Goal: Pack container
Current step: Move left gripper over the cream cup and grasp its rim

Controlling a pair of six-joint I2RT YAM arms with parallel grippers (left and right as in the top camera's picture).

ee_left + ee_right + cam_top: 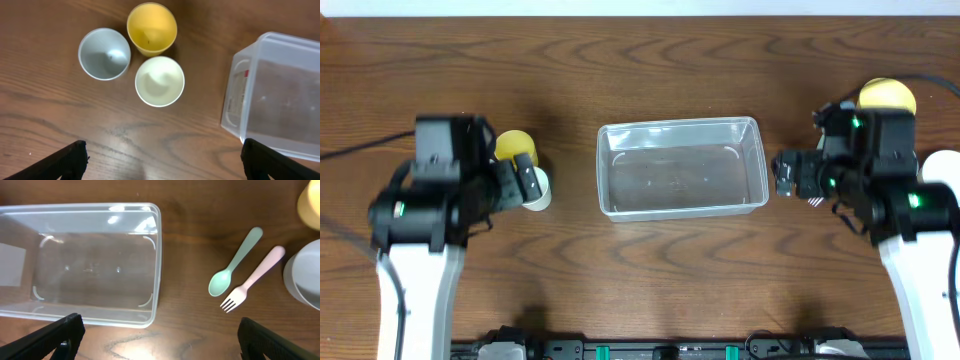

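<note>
The clear plastic container [680, 124] stands empty at the table's middle. It also shows in the left wrist view [234, 100] and in the right wrist view [158, 260]. My left gripper [527, 184] is open and empty, left of the container, above three cups: pale grey [104, 53], yellow [151, 27] and cream [159, 81]. Its fingers [162, 160] hover above the yellow and cream cups. My right gripper [788, 175] is open and empty just right of the container, its fingers [157, 335] above wood. A mint spoon [235, 262] and a pink fork [252, 280] lie mostly beneath it.
A yellow cup [887, 96] and a round white bowl [942, 168] stand at the far right, partly hidden by the right arm; both show at the right wrist view's edge, the bowl [305, 275] below the yellow cup [311, 202]. Cables run off both sides.
</note>
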